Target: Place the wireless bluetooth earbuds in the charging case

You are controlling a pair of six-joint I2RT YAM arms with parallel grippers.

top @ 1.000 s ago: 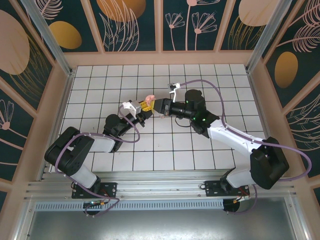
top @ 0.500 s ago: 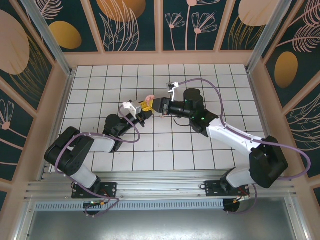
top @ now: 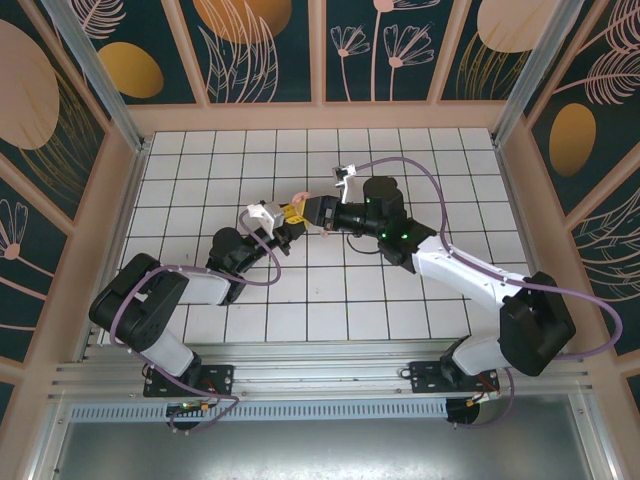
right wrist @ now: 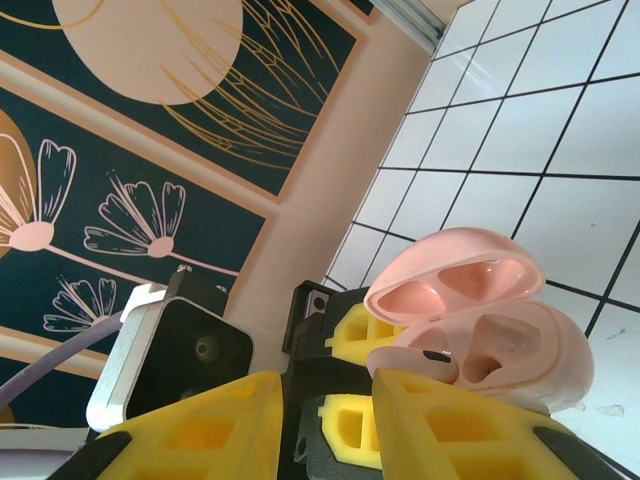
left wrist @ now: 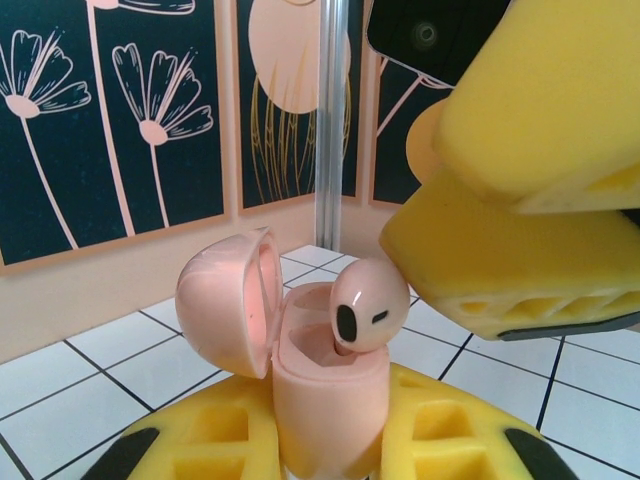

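Observation:
My left gripper [left wrist: 325, 445] is shut on the charging case [left wrist: 325, 390], a salmon-pink case held upright with its lid [left wrist: 225, 300] swung open to the left. One of the earbuds [left wrist: 365, 305] stands with its stem down in the case's right-hand slot, its head still above the rim. The right gripper's yellow fingers [left wrist: 500, 260] hover right beside that earbud. In the right wrist view my right gripper [right wrist: 325, 430] is open with nothing between its fingers; the earbud [right wrist: 425, 358] lies at the tip of its right finger, against the case [right wrist: 520, 350]. From above, both grippers [top: 290, 213] [top: 318, 212] meet mid-table under the pink case [top: 297, 196].
White tiled tabletop [top: 400, 300] lies all around, enclosed by patterned walls and a metal corner post [left wrist: 330, 120]. The left wrist camera housing [right wrist: 190, 360] sits close to my right gripper's left finger.
The right arm has edged slightly left toward the case held by the left gripper. The left arm and the case have stayed put.

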